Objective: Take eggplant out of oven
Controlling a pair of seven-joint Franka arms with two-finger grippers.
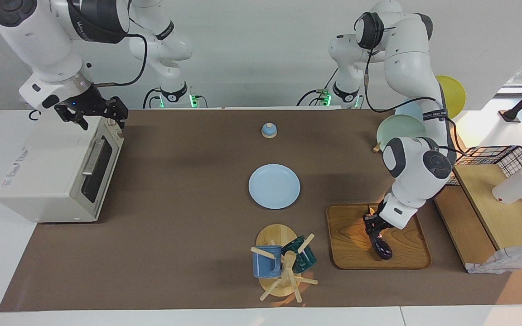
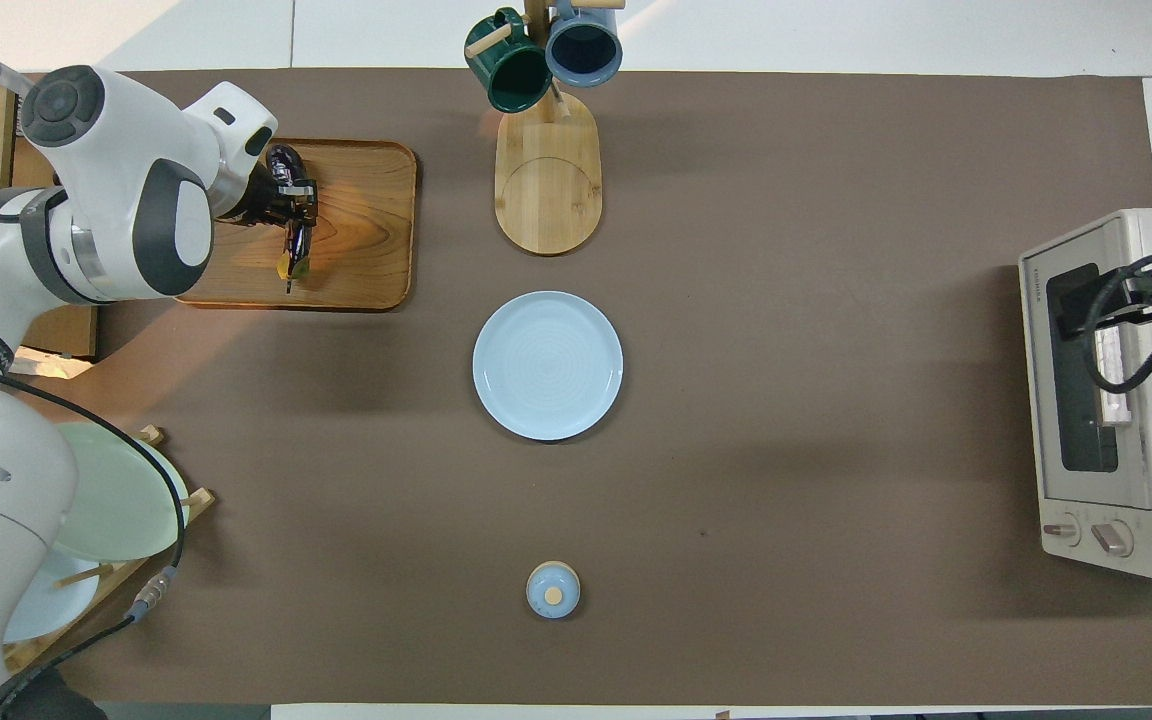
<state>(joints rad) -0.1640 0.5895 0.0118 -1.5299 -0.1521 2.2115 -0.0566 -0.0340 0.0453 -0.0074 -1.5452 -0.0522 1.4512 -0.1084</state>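
Note:
The dark purple eggplant (image 1: 382, 248) is in my left gripper (image 1: 374, 228), low over the wooden tray (image 1: 351, 235) at the left arm's end of the table. Its thin stem end points toward the robots. In the overhead view the eggplant (image 2: 283, 160) sticks out of the left gripper (image 2: 296, 205) over the tray (image 2: 366, 230). I cannot tell whether it touches the tray. The off-white oven (image 1: 43, 172) stands at the right arm's end, its dark glass door (image 1: 95, 170) shut. My right gripper (image 1: 100, 115) hovers over the oven's top edge above the door.
A light blue plate (image 1: 274, 186) lies mid-table. A mug tree (image 1: 283, 267) with a blue and a green mug stands farther from the robots than the plate. A small blue lidded pot (image 1: 269, 130) sits nearer the robots. A plate rack (image 1: 399, 129) and a wire basket (image 1: 510, 158) stand by the left arm.

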